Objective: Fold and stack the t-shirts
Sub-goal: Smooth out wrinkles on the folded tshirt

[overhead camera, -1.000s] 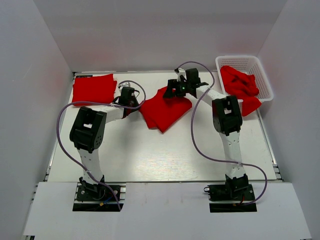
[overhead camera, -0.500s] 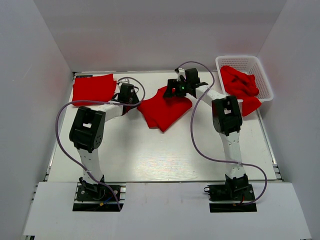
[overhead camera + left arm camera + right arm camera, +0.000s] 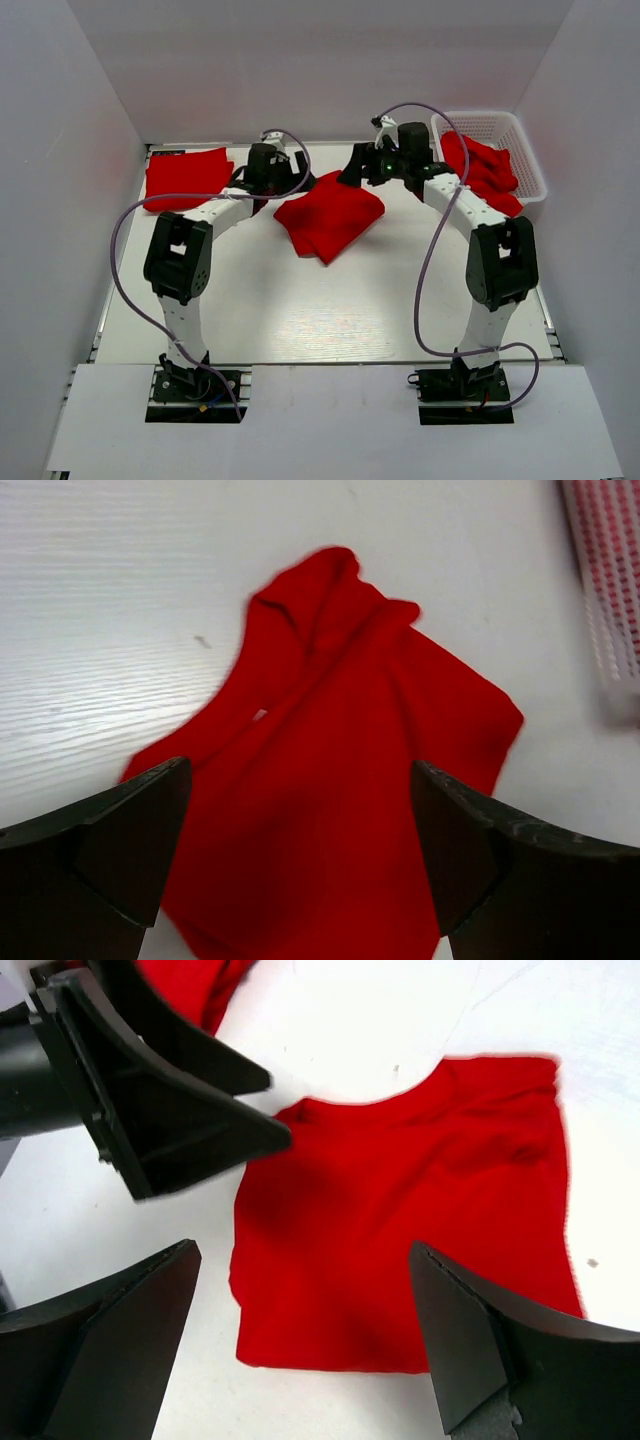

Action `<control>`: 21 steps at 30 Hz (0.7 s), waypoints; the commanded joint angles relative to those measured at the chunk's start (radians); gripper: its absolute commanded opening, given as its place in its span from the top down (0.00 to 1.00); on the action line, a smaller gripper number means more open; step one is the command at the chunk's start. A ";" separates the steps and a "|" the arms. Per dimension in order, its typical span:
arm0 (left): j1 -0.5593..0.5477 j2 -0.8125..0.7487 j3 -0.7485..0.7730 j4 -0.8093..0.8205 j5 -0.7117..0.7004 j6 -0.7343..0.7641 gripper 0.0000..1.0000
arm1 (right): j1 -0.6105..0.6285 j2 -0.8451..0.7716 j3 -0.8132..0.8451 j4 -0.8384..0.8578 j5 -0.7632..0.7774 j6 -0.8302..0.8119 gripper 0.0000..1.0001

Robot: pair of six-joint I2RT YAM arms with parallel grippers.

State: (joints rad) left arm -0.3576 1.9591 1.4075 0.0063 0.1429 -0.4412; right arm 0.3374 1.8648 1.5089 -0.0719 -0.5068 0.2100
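A folded red t-shirt (image 3: 330, 215) lies mid-table, showing under both wrist cameras (image 3: 340, 770) (image 3: 420, 1220). My left gripper (image 3: 296, 182) hovers at its back left edge, open, with nothing between its fingers (image 3: 130, 850). My right gripper (image 3: 350, 177) hangs at the shirt's back right edge, open as well and empty; its fingers (image 3: 480, 1360) are well above the cloth. Another folded t-shirt (image 3: 188, 178) lies flat at the back left. More crumpled t-shirts (image 3: 480, 165) fill the basket.
The white lattice basket (image 3: 480, 117) stands at the back right, one shirt hanging over its near rim; its wall shows in the left wrist view (image 3: 610, 590). The left gripper's black fingers (image 3: 160, 1090) reach into the right wrist view. White walls enclose the table.
The left gripper opened, let go of the middle t-shirt's left edge and moved back. The right arm swung right and drew its open gripper back off the shirt.
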 commanded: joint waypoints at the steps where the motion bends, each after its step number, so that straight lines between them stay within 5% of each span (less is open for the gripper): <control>1: -0.038 0.044 0.044 0.026 0.179 0.009 0.00 | -0.005 0.054 -0.035 0.034 -0.074 0.064 0.10; 9: -0.060 0.176 0.038 0.047 0.210 -0.036 0.00 | -0.038 0.169 -0.093 0.132 -0.142 0.144 0.10; 21: -0.017 0.198 -0.058 -0.003 0.044 -0.010 0.00 | -0.126 0.309 -0.269 0.216 -0.145 0.157 0.10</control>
State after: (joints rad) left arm -0.4034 2.1513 1.3937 0.1162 0.2897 -0.4862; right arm 0.2401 2.1067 1.2873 0.1883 -0.7189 0.3893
